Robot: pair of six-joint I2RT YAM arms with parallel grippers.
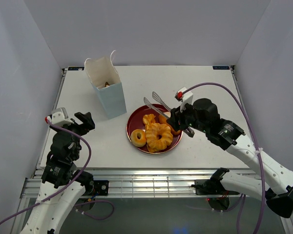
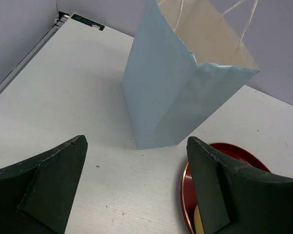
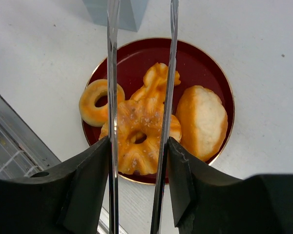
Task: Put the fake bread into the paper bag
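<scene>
The pale blue paper bag (image 1: 106, 92) stands upright and open at the back left; a brown piece (image 1: 106, 84) shows inside it. It also shows in the left wrist view (image 2: 171, 97). On the dark red plate (image 1: 135, 123) lie a ring donut (image 3: 95, 102), a twisted ring (image 3: 136, 141), a croissant (image 3: 156, 80) and a bun (image 3: 201, 122). My right gripper (image 3: 138, 146) is part open around the silver tongs (image 3: 112, 73), whose arms stand apart above the twisted ring. My left gripper (image 2: 136, 165) is open and empty, in front of the bag.
The plate's rim (image 2: 234, 148) lies just right of my left gripper's right finger. The tongs' tips (image 1: 154, 97) reach past the plate's far edge toward the bag. The white walls close in the table at the back and sides.
</scene>
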